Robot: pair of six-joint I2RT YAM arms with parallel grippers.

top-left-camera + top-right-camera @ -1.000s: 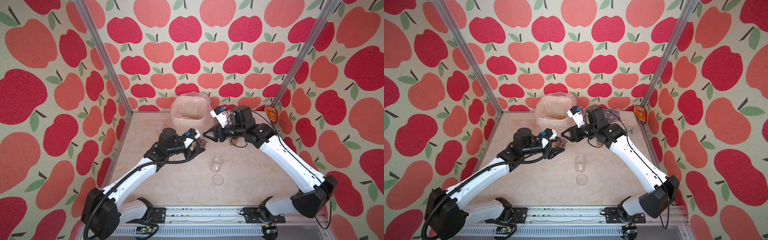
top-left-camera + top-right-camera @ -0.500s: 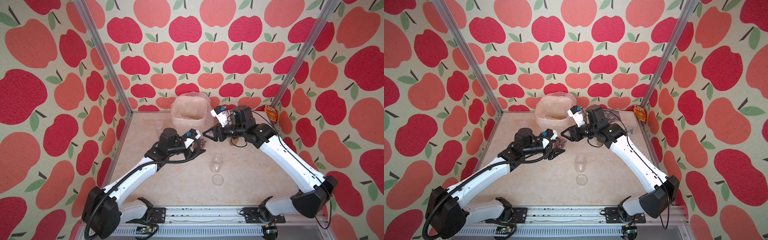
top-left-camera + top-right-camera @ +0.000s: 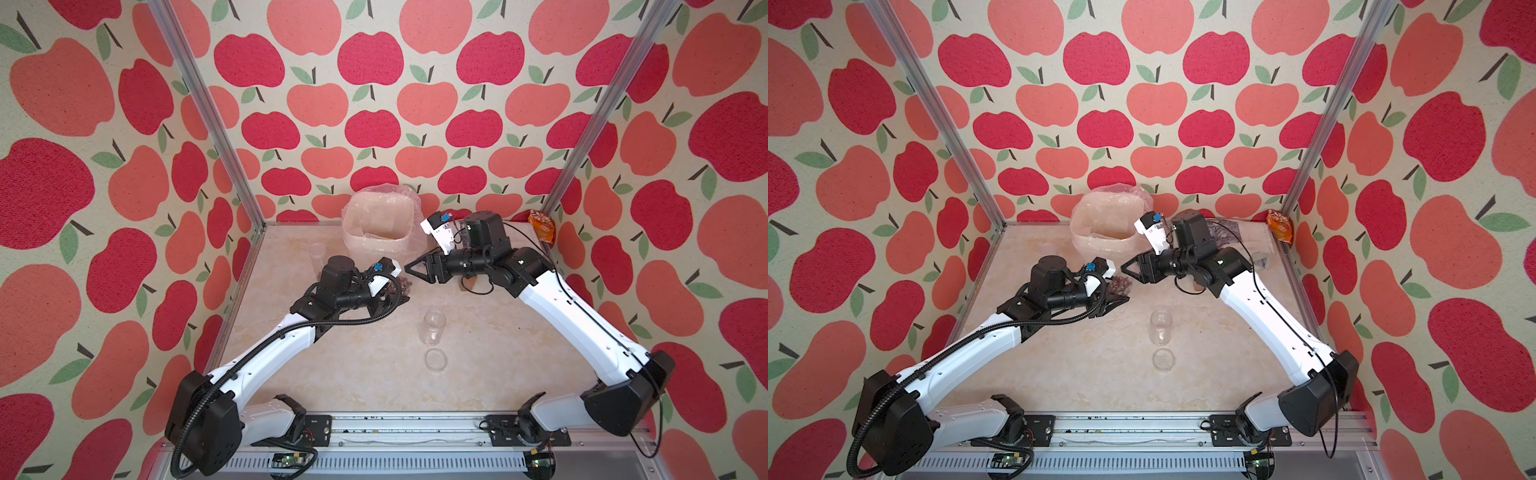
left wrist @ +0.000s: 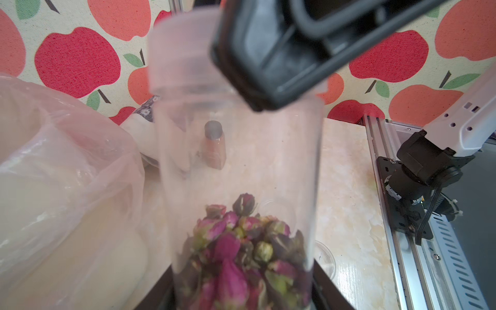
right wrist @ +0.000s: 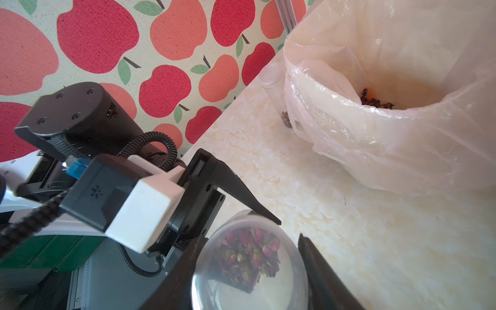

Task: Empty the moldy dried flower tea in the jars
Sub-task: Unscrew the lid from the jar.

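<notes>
A clear jar (image 4: pixel 241 161) holds pink-brown dried flower tea (image 4: pixel 241 241) at its bottom. My left gripper (image 3: pixel 401 291) is shut on its lower body, one finger against each side wall. My right gripper (image 3: pixel 409 270) meets it from the other side and is shut on the jar's clear lid (image 5: pixel 249 281). The tea shows through that lid. A second jar (image 3: pixel 434 328) stands open and empty mid-table, its lid (image 3: pixel 435 359) lying flat in front of it. A third jar (image 5: pixel 271 75), lidded with tea at the bottom, stands beside the bin.
A white bin (image 3: pixel 380 224) with a loose plastic liner stands at the back; some tea (image 5: pixel 375 102) lies inside it. An amber jar with a dark cap (image 4: pixel 214 145) stands under the right arm. An orange packet (image 3: pixel 542 226) leans in the back right corner.
My left gripper's jaws have narrowed onto the jar. Both arms have stayed almost where they were, and the right gripper has not changed.
</notes>
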